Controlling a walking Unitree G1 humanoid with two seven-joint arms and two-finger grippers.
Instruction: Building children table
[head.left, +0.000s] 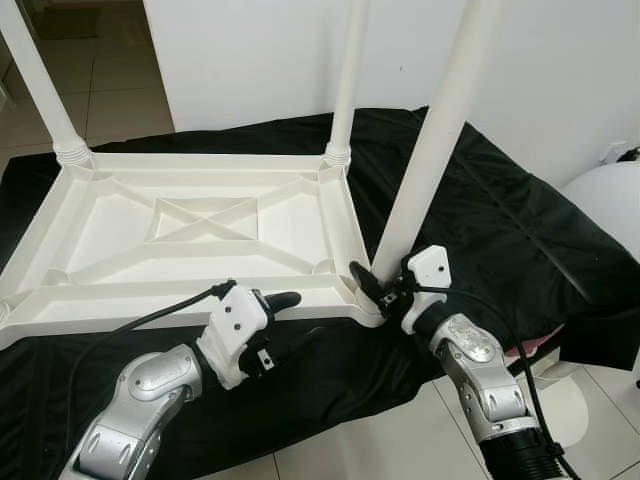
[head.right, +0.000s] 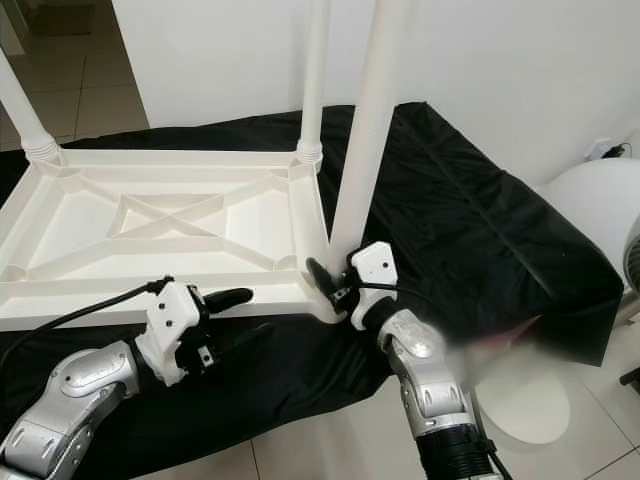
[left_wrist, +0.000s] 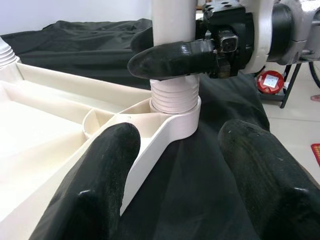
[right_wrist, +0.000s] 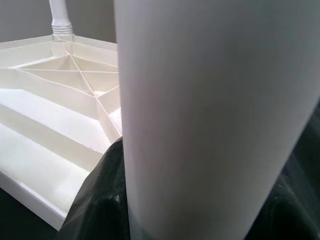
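The right gripper has its fingers pinching the base of a white leg, just above the threaded collar seated in the near right corner socket of the tabletop. The left gripper, fingers spread and holding nothing, hovers by the tabletop's near rim, close to that corner. The tabletop lies upside down on a black cloth, with two more legs upright in its far corners.
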